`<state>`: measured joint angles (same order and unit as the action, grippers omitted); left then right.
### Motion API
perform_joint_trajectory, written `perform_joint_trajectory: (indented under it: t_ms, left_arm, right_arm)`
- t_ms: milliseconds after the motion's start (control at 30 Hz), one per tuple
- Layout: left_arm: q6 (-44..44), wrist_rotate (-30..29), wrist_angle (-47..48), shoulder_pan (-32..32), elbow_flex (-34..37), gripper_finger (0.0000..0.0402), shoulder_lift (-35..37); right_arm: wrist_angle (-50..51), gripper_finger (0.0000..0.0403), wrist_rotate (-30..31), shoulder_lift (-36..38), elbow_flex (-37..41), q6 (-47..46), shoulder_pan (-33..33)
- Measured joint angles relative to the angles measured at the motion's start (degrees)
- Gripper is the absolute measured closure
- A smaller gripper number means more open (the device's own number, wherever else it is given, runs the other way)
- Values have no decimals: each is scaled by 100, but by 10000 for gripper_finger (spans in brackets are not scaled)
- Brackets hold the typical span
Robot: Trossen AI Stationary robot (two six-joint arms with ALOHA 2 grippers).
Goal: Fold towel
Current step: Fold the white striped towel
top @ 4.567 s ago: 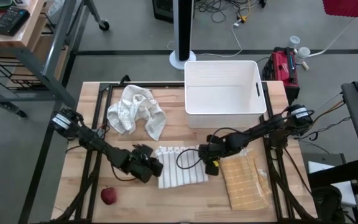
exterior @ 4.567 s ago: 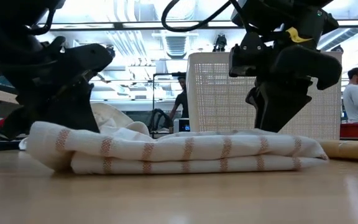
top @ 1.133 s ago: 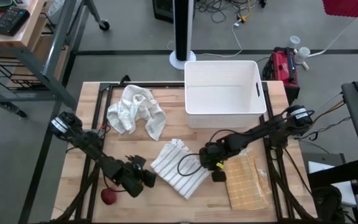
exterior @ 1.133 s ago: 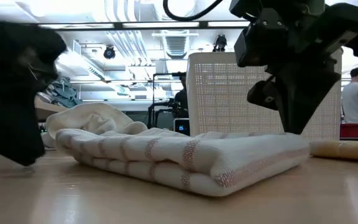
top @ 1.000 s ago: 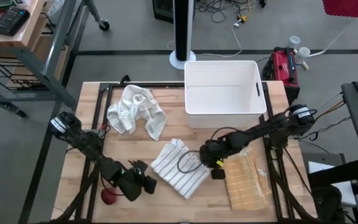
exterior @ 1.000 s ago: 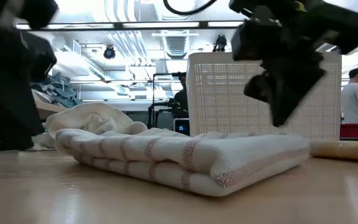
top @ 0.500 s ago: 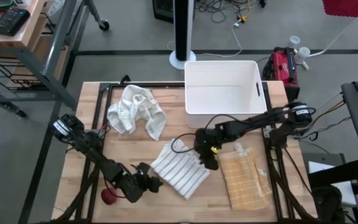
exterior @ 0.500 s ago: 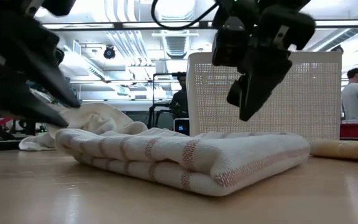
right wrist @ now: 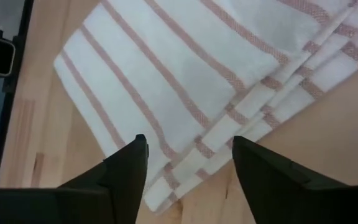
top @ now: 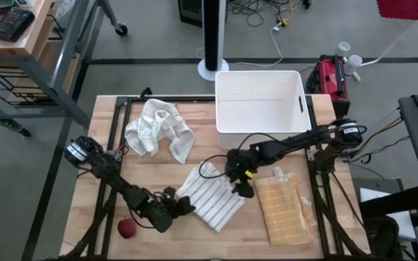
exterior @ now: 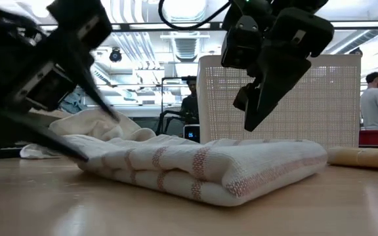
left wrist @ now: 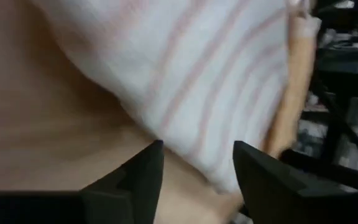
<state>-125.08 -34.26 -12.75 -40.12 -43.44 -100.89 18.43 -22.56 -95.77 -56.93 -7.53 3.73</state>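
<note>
Two end effectors are flanking the folded striped towel (top: 210, 196) lying on the surface (top: 115, 156): left end effector (top: 183, 206) spread wide, just short of its left corner; right end effector (top: 241, 190) spread wide, hovering above its far corner. Both should be gripping matching corners evenly.

Bin: white bin (top: 259, 106), upper centre of worktop (top: 107, 156)
Apple: red apple (top: 126, 228), lower left
Yellow cloth: yellow cloth (top: 285, 212), lower right
Crumpled cloth: crumpled white cloth (top: 157, 128), upper left

Folded striped towel (top: 210, 199) between two grippers

Left gripper (top: 183, 208) at its near-left corner, right gripper (top: 242, 190) just beside its right edge.
</note>
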Motion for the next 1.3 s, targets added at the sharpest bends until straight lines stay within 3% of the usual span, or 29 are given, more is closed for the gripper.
perform_joint_trajectory:
  t_ms: [133, 367, 533, 700, 800, 967, 1100, 1200, 1300]
  left_arm:
    - [47, 369, -343, -24, -8, 200, 109]
    - [-193, 479, 714, 136, -429, 207, -100]
    - [163, 522, 631, 408, -714, 217, -446]
    - [519, 426, 614, 576, -859, 226, -630]
    - [636, 82, 611, 603, -870, 237, -635]
    - [884, -64, 590, 640, -870, 273, -635]
    - [1209, -220, 513, 649, -866, 328, -635]
    - [1662, -457, 466, 649, -932, 381, -635]
    - [2073, -671, 466, 661, -1018, 390, -633]
  right_arm:
    - [53, 170, 4, 0, 0, 127, -2]
    - [80, 173, 6, 0, 0, 223, -2]
    - [62, 171, 123, 0, 0, 259, -2]
    - [61, 165, 207, 0, 0, 265, -2]
    - [39, 166, 226, -46, 7, 294, -12]
    - [-25, 170, 459, -294, 9, 350, -108]
    - [-122, 165, 444, -496, 11, 158, -247]
    - [-145, 160, 306, -567, 11, 153, -291]
    - [-313, 158, -112, -599, 11, 85, -299]
